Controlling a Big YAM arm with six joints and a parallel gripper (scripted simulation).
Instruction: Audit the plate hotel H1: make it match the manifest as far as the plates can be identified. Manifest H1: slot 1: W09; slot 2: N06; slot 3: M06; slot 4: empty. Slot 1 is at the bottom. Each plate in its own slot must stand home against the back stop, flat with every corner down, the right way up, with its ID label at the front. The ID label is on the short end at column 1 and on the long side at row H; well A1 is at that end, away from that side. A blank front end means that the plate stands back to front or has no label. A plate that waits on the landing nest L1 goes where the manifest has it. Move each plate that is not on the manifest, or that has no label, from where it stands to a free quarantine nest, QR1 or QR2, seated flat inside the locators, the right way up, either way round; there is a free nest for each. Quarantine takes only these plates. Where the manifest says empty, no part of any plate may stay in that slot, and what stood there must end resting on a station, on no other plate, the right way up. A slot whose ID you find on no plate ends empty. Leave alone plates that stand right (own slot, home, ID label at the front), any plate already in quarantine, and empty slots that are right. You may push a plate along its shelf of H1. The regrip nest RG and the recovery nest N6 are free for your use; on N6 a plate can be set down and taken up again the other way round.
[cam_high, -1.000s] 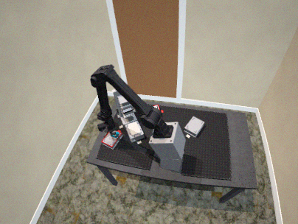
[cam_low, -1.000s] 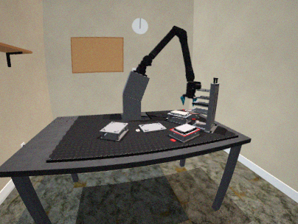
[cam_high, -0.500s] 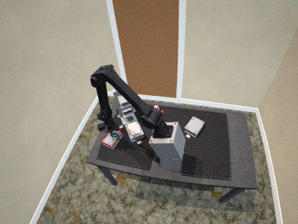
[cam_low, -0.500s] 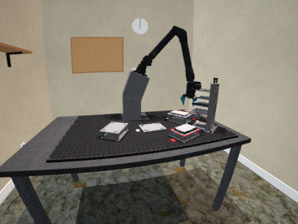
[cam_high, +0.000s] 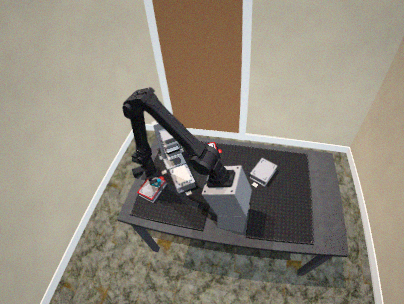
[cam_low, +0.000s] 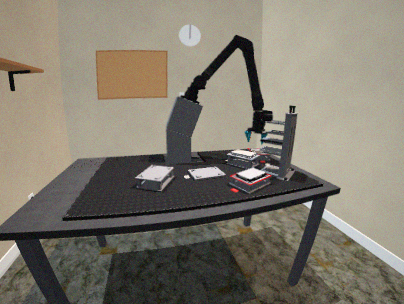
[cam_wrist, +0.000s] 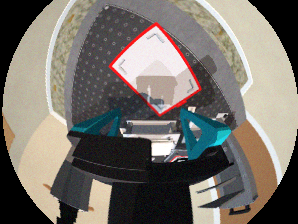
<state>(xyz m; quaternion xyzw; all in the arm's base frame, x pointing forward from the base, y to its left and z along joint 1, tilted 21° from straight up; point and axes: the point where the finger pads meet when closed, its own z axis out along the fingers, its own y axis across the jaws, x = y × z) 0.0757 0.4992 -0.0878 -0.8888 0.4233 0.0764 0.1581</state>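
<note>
My gripper (cam_low: 249, 133) is open and empty, hanging well above the table just in front of the plate hotel H1 (cam_low: 283, 146). In the wrist view its teal fingers stand wide apart over a red-framed quarantine nest that is empty (cam_wrist: 156, 70). That nest shows in the exterior view (cam_low: 251, 178) and in the top view (cam_high: 153, 188). The hotel's shelves hold plates, but their labels are too small to read. Another plate (cam_low: 244, 157) sits on a nest to the left of the hotel.
An empty raised nest (cam_low: 155, 177) stands at the table's left middle, and a flat nest (cam_low: 206, 172) lies beside it. A tall grey pedestal (cam_low: 181, 130) carries the arm's base at the back. A small red marker (cam_low: 234, 190) lies near the front edge.
</note>
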